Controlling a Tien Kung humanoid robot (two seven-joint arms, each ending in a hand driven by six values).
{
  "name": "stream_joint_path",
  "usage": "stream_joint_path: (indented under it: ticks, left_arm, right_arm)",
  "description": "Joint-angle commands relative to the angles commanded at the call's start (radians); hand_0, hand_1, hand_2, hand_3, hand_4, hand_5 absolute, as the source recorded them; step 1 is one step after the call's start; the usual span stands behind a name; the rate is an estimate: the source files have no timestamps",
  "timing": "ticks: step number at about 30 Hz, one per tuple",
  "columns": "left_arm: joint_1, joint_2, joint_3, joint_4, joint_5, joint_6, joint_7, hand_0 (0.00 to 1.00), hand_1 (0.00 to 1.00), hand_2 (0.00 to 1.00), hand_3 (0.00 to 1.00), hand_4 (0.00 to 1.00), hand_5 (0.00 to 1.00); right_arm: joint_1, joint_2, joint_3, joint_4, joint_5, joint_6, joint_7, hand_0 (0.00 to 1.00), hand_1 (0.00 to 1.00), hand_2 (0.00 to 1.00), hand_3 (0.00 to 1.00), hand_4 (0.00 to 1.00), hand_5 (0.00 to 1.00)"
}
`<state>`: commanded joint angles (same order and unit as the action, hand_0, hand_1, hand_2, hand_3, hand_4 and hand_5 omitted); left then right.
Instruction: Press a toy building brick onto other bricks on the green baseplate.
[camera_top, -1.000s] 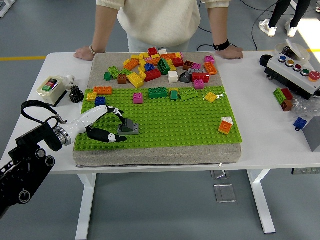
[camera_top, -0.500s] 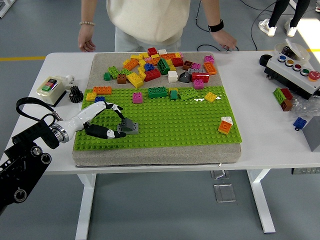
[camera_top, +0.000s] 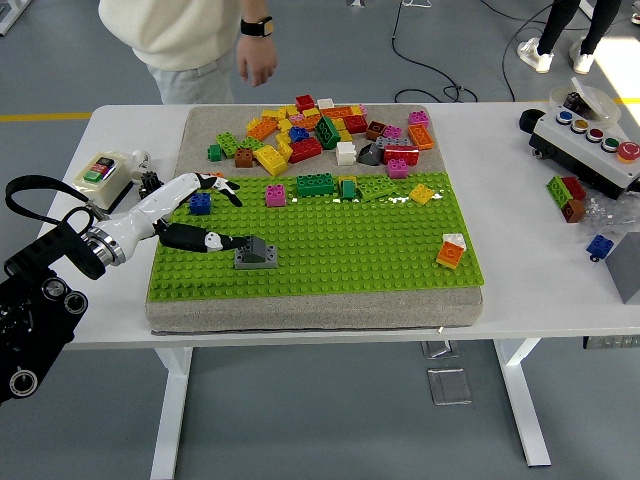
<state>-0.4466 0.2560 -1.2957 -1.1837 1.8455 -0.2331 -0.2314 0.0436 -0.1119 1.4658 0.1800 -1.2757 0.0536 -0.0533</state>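
Left edge: black left arm enters low, crossing the white desk (camera_top: 560, 290). A small box with a green button (camera_top: 101, 169) sits just behind it, near the desk's left end.

Left robot hand (camera_top: 205, 215): white, over the left part of the green baseplate (camera_top: 370, 250). Fingers spread, not closed on anything. Upper fingers reach past a blue brick (camera_top: 200, 203) at the baseplate's left rim. A lower dark-tipped finger (camera_top: 222, 241) lies along the studs, its tip touching or just beside the left side of the grey brick stack (camera_top: 257, 255); cannot tell which.

Grey brick stack: darker grey piece on a lighter grey base, seated on the baseplate, left of centre and toward the near edge.

Centre: pink brick (camera_top: 275, 195), green brick (camera_top: 315, 184) and yellow brick (camera_top: 422, 194) along the baseplate's far edge. Behind them, a loose pile of mixed bricks (camera_top: 320, 130) on the beige mat.

Right: orange-and-white brick (camera_top: 451, 250) near the baseplate's right edge. Button box (camera_top: 590, 140) at the desk's far right.

Top left: a person in a light top stands beyond the desk, 1 hand (camera_top: 258, 62) hanging clear of it.
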Motion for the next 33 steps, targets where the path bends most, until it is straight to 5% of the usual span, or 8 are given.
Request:
stream_joint_path:
  ticks: [6, 17, 18, 27, 33]
  left_arm:
    - [-0.030, 0.026, -0.034, -0.005, -0.131, 0.046, -0.016, 0.944, 0.821, 0.828, 0.833, 0.998, 0.380]
    - [-0.033, 0.063, -0.071, -0.026, -0.418, 0.053, -0.009, 0.943, 0.840, 0.845, 0.873, 0.998, 0.437]
    - [-0.032, 0.063, -0.072, -0.027, -0.441, 0.052, -0.007, 0.944, 0.871, 0.880, 0.920, 0.998, 0.618]
    - [-0.022, 0.071, -0.077, -0.074, -0.647, 0.059, 0.019, 0.965, 0.895, 0.893, 0.939, 0.998, 0.668]
    - [-0.015, 0.090, -0.087, -0.095, -0.661, 0.093, 0.020, 0.988, 0.919, 0.916, 0.959, 0.998, 0.690]
  right_arm:
    - [0.010, 0.001, -0.008, 0.000, 0.001, -0.001, -0.003, 0.757, 0.689, 0.732, 0.679, 0.959, 0.483]
    - [0.021, 0.008, -0.018, 0.000, 0.000, -0.008, -0.009, 0.756, 0.688, 0.733, 0.678, 0.957, 0.483]
    - [0.022, 0.008, -0.018, 0.000, 0.000, -0.009, -0.009, 0.755, 0.688, 0.729, 0.677, 0.955, 0.485]
    - [0.032, 0.009, -0.005, 0.000, 0.003, -0.016, -0.011, 0.755, 0.688, 0.731, 0.675, 0.952, 0.486]
    - [0.038, 0.003, -0.005, 0.000, 0.005, -0.018, -0.013, 0.753, 0.687, 0.730, 0.675, 0.953, 0.486]
